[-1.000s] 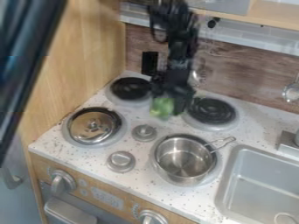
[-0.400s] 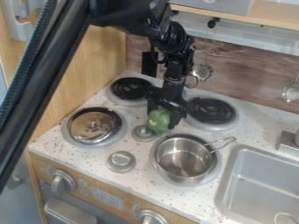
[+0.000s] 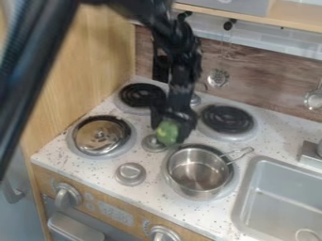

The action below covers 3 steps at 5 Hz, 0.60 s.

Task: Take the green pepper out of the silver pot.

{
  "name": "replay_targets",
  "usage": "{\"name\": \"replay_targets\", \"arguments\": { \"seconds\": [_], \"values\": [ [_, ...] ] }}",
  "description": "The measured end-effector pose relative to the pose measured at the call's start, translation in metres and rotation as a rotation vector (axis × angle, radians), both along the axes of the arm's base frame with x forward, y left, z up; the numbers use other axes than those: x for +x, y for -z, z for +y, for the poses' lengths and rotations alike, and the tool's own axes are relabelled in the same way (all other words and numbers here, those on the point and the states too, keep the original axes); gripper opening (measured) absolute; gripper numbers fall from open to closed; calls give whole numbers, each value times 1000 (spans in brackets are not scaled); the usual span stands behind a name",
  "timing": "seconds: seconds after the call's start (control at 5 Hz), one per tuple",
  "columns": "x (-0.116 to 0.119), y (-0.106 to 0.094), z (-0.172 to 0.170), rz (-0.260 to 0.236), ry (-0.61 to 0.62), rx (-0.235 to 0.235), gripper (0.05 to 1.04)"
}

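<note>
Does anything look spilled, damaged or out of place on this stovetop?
Nothing looks spilled or damaged. The one slight oddity is the shiny metal disc on the front-left burner: it sits off-centre, baring dark burner along its upper right edge. The silver pot stands upright, and the tool holds the green pepper.

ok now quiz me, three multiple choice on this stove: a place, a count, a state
1. Where is the green pepper?
A) inside the silver pot
B) in the claw
C) in the sink

2. How many bare black coil burners show?
A) two
B) three
C) four

3. How does the pot stand?
A) on its side
B) upside down
C) upright, uncovered

Key:
1 B: the pepper sits at the claw's lower end, up and left of the pot in the picture.
2 A: one coil is at back left, one at back right.
3 C: its open rim faces up, showing the inside.
</note>
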State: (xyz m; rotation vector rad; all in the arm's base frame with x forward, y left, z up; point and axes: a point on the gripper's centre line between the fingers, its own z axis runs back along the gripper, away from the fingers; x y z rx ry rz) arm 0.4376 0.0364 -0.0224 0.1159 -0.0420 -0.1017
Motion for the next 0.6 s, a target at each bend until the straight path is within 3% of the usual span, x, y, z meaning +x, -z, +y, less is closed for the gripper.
{"name": "replay_targets", "arguments": {
  "seconds": [0.2, 0.4, 0.6],
  "values": [
    [-16, -38, 4, -84, -22, -1, 998],
    [-35, -47, 3, -94, -23, -8, 998],
    [-48, -45, 5, -61, -28, -15, 998]
  ]
}}
